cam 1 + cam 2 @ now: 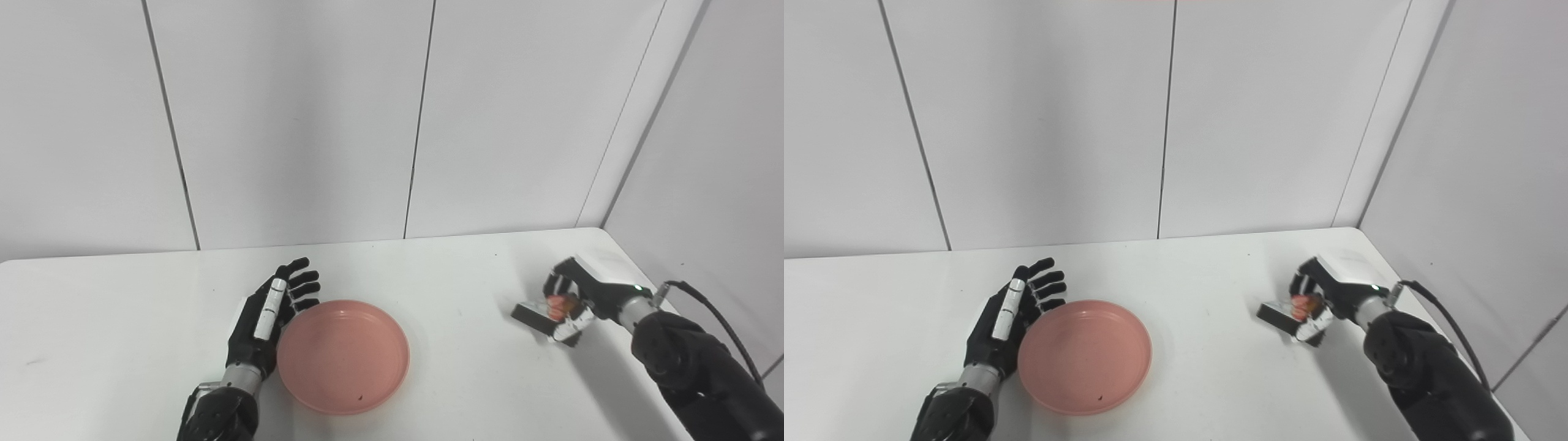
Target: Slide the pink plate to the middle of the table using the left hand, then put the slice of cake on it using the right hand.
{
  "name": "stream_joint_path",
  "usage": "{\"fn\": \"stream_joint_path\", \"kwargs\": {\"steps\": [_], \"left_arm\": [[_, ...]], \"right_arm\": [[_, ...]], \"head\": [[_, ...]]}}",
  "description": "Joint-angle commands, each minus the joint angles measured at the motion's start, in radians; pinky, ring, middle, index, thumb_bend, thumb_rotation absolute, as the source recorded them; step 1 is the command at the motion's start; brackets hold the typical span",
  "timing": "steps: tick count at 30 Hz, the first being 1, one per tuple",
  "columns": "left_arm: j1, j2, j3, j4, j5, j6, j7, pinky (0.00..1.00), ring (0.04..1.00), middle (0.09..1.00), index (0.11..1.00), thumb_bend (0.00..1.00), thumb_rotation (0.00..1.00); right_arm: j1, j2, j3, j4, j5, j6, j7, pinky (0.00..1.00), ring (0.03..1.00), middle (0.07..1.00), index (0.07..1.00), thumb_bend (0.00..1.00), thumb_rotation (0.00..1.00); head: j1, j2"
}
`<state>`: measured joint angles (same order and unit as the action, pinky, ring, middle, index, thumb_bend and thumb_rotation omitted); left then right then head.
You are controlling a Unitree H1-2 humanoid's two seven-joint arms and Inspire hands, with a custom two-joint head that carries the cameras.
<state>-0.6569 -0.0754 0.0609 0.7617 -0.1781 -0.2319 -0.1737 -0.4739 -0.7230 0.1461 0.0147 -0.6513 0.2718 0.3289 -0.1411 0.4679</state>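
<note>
1. Left eye view: the left hand [269, 318] stands edge-on against the left rim of the pink plate [343, 355], fingers spread and holding nothing. The plate lies just to the hand's right on the white table [122, 318], near the middle of the table, so the sliding step looks done or nearly so.

2. Same view: the right hand [572, 303] is clenched around the slice of cake [545, 315], near the table's right edge. The dark pointed end of the slice sticks out past the fingers toward the plate, and a red-orange topping shows between them. The slice is well apart from the plate. I judge that carrying it across and setting it down is what is left.

3. Right eye view: the same layout, with the plate [1084, 355] just right of the left hand [1007, 318] and the cake [1292, 315] gripped by the right hand [1323, 297].

4. This view shows more of the white back of the right hand and a small dark speck on the plate's near inner rim. Neither view makes plain whether the slice is lifted or touching the table.
</note>
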Motion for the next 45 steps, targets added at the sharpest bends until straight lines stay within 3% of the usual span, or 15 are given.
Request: {"fn": "stream_joint_path", "kwargs": {"steps": [1,3,6,12,14,20,23,34,36,38,41,44,45], "left_arm": [[0.042,-0.001,-0.004,0.05,0.006,0.046,0.007,0.65,0.732,0.733,0.736,0.69,0.82],[0.041,-0.005,-0.004,0.05,0.005,0.044,0.009,0.66,0.735,0.732,0.738,0.69,0.82],[0.041,-0.01,-0.005,0.05,0.007,0.041,0.013,0.66,0.736,0.733,0.737,0.68,0.82],[0.037,-0.021,-0.008,0.055,0.012,0.036,0.021,0.65,0.732,0.734,0.735,0.67,0.83],[0.036,-0.028,-0.005,0.058,0.009,0.037,0.023,0.66,0.733,0.731,0.731,0.66,0.83],[0.021,-0.036,-0.005,0.093,0.01,0.021,0.025,0.67,0.733,0.733,0.728,0.66,0.83],[0.017,-0.041,-0.006,0.101,0.012,0.016,0.03,0.67,0.733,0.732,0.736,0.67,0.83],[0.013,-0.059,-0.014,0.115,0.031,-0.005,0.046,0.63,0.717,0.725,0.719,0.71,0.82],[0.01,-0.063,-0.013,0.122,0.032,-0.008,0.05,0.64,0.715,0.719,0.713,0.71,0.83],[0.006,-0.066,-0.014,0.128,0.035,-0.011,0.055,0.64,0.718,0.714,0.715,0.71,0.83],[0.002,-0.072,-0.014,0.131,0.039,-0.009,0.065,0.64,0.708,0.706,0.71,0.68,0.84],[-0.002,-0.076,-0.014,0.138,0.043,-0.013,0.067,0.63,0.702,0.704,0.707,0.67,0.84],[-0.003,-0.077,-0.013,0.139,0.043,-0.014,0.067,0.63,0.699,0.7,0.704,0.66,0.84]], "right_arm": [[-0.07,-0.019,-0.014,-0.071,-0.015,-0.004,0.001,0.33,0.402,0.475,0.482,0.53,0.01],[-0.092,-0.009,-0.006,-0.125,-0.028,0.016,0.03,0.45,0.503,0.517,0.459,0.52,0.01],[-0.118,0.012,-0.007,-0.192,-0.025,0.042,0.075,0.44,0.538,0.537,0.449,0.52,0.0],[-0.166,0.056,-0.001,-0.235,-0.041,0.064,0.131,0.37,0.447,0.49,0.484,0.53,0.0],[-0.181,0.074,0.005,-0.231,-0.049,0.064,0.142,0.3,0.383,0.442,0.502,0.53,0.0],[-0.21,0.118,0.025,-0.2,-0.025,-0.009,0.125,0.31,0.395,0.467,0.498,0.53,0.0],[-0.233,0.17,0.058,-0.206,-0.028,-0.03,0.115,0.16,0.221,0.469,0.485,0.53,0.0],[-0.277,0.317,0.153,-0.189,-0.034,-0.018,0.15,0.15,0.219,0.47,0.482,0.53,0.0],[-0.278,0.331,0.169,-0.181,-0.044,-0.014,0.154,0.18,0.258,0.415,0.502,0.53,0.0],[-0.274,0.342,0.179,-0.173,-0.048,-0.016,0.152,0.24,0.313,0.421,0.508,0.53,0.0],[-0.262,0.35,0.192,-0.158,-0.052,-0.029,0.145,0.17,0.24,0.453,0.488,0.53,0.0],[-0.25,0.352,0.214,-0.132,-0.056,-0.04,0.152,0.15,0.222,0.468,0.483,0.53,0.0],[-0.246,0.354,0.219,-0.121,-0.053,-0.044,0.151,0.17,0.246,0.433,0.494,0.53,0.0]], "head": [[0.005,0.0],[0.008,0.0],[0.013,0.0],[0.033,0.003],[0.043,0.004],[0.066,0.005],[0.076,0.006],[0.128,0.021],[0.134,0.023],[0.14,0.024],[0.148,0.024],[0.158,0.025],[0.158,0.025]]}}
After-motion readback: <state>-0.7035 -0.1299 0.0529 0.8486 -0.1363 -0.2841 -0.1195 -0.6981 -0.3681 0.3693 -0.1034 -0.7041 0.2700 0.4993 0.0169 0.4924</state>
